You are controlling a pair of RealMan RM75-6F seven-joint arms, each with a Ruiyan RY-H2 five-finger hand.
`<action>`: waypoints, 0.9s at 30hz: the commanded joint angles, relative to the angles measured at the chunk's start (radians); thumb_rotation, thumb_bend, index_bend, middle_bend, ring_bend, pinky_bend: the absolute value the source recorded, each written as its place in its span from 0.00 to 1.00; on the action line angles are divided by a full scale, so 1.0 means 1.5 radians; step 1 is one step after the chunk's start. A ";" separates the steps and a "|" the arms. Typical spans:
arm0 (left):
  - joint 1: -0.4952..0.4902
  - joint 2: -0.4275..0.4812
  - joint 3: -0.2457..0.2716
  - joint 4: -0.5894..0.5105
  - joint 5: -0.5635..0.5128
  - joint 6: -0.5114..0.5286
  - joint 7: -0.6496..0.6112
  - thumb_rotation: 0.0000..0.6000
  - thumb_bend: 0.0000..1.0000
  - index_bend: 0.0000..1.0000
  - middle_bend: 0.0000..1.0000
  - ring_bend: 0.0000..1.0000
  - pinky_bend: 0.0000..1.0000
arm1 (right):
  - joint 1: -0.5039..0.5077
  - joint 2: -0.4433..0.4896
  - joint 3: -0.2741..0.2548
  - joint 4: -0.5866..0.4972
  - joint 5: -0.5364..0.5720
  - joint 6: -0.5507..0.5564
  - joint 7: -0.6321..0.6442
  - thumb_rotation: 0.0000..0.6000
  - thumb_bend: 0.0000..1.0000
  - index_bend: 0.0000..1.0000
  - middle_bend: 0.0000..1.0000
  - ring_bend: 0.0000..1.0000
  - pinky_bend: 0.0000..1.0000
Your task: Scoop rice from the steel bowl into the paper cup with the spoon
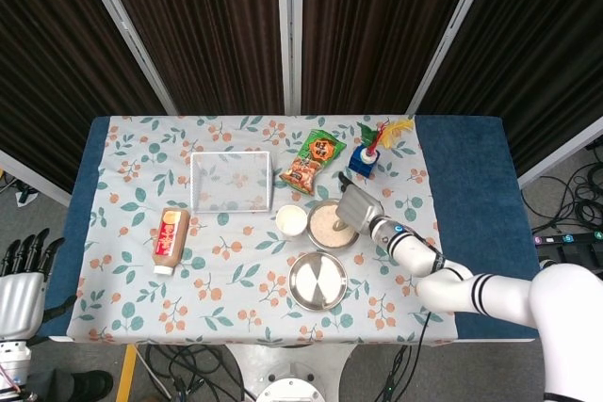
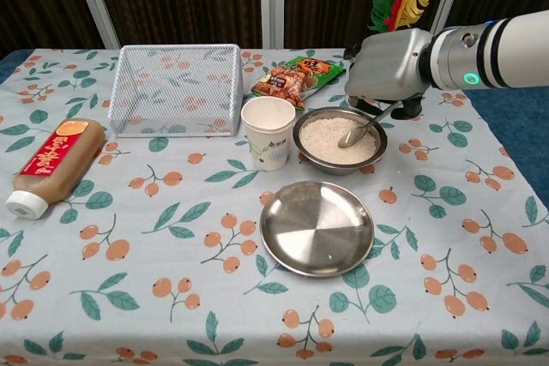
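- My right hand (image 2: 388,64) is hovering over the 1 o'clock rim of the steel bowl (image 2: 340,141), fingers wrapped around the spoon (image 2: 358,129) handle, so it is holding the spoon; in the head view the hand (image 1: 359,209) is sitting just at the bowl's 3 o'clock side.
- My left hand (image 1: 25,291) is hanging off the table at the frame's 8 o'clock corner, fingers apart and straight, holding nothing.
- Spoon: long axis is running diagonally, handle up at 1 o'clock in my grip, head pointing down toward 7 o'clock, tip resting on or in the rice (image 2: 330,139); I cannot tell how deep it is going.
- Step, as I am judging it: the dip into the rice, start of the first scoop; the spoon looks unloaded.
- Steel bowl is sitting mid-table, touching or just beside the paper cup (image 2: 268,131) at its 9 o'clock; cup is upright, mouth open; cannot see rice inside.
- Next move is calling for pushing the head under the rice, levelling it, lifting, then travelling toward 9 o'clock over the cup rim and tilting.
- Risk: cup is light and close, easy to be knocking it or spilling grains onto the cloth.
- Steel plate (image 2: 316,227) is lying at the bowl's 6 o'clock, near.
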 commanded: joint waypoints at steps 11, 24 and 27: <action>0.002 0.002 0.000 -0.009 -0.004 0.000 0.008 1.00 0.14 0.21 0.14 0.07 0.07 | 0.034 -0.065 -0.037 0.021 0.023 0.061 -0.005 1.00 0.33 0.57 0.58 0.23 0.00; 0.002 -0.001 0.001 -0.006 -0.004 -0.001 0.006 1.00 0.14 0.21 0.14 0.07 0.07 | -0.039 -0.064 -0.034 0.030 -0.045 0.148 0.109 1.00 0.33 0.58 0.58 0.25 0.00; 0.003 -0.002 0.002 -0.005 -0.003 -0.001 0.006 1.00 0.14 0.21 0.14 0.07 0.07 | -0.059 -0.058 -0.030 0.031 -0.063 0.161 0.143 1.00 0.33 0.58 0.58 0.25 0.00</action>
